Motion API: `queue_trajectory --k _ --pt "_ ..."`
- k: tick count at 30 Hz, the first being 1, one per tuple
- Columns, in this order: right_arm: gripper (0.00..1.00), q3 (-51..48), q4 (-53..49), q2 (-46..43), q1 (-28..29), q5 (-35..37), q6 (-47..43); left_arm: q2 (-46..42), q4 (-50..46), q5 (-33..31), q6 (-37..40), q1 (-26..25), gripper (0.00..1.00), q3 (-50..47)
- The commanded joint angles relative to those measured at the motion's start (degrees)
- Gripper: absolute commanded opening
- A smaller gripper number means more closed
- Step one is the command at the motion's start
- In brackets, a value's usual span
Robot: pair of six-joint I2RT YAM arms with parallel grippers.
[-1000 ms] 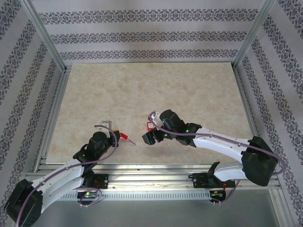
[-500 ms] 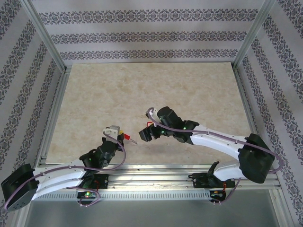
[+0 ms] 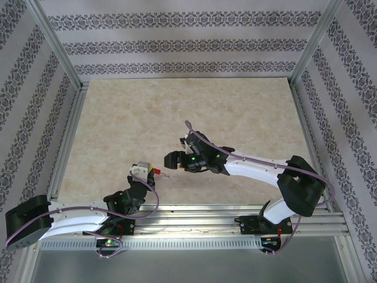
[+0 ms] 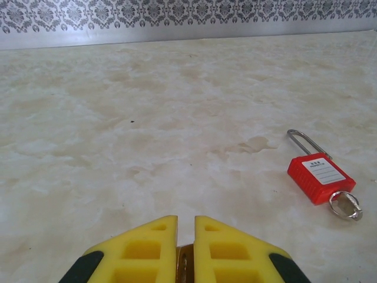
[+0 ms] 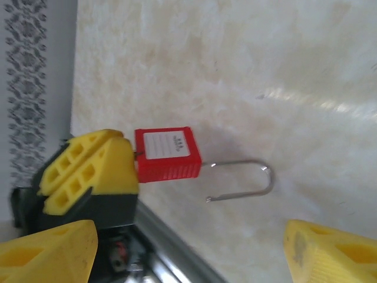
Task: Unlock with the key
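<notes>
Seemingly left gripper (image 4: 186, 223) clamped on brass key (image 4: 184, 266), right gripper (image 5: 191, 236) wide apart over red padlock (image 5: 168, 162), white label (image 5: 167, 144) illegible.

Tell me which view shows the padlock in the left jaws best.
Right wrist: the red padlock shows its label and open shackle, pinched in the left jaws. Top external gives a small red speck.

Top camera looks down; only right wrist camera closely shows held padlock (image 4: 321, 177).

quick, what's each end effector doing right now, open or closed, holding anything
left end effector: closed on the key, red padlock at its tip
right end effector: wide open, holding nothing
</notes>
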Motion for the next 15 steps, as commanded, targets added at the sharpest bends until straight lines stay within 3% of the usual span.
queue_trajectory --k 1,4,10,15 --pt "0.82 -0.8 5.21 -0.28 2.74 -1.11 18.98 -0.68 1.81 -2.02 2.14 -0.95 0.0 -1.43" --pt "0.82 -2.34 6.9 -1.04 5.62 1.39 26.07 -1.07 2.37 -1.46 2.02 -0.98 0.0 -1.95" --pt "0.81 -8.86 19.87 1.97 11.02 8.65 38.68 -2.15 2.97 0.34 2.86 -0.95 0.0 -2.64" --pt "0.82 -8.87 26.69 7.63 12.15 13.94 42.78 -3.3 1.79 1.21 2.86 -1.03 0.0 -2.61"
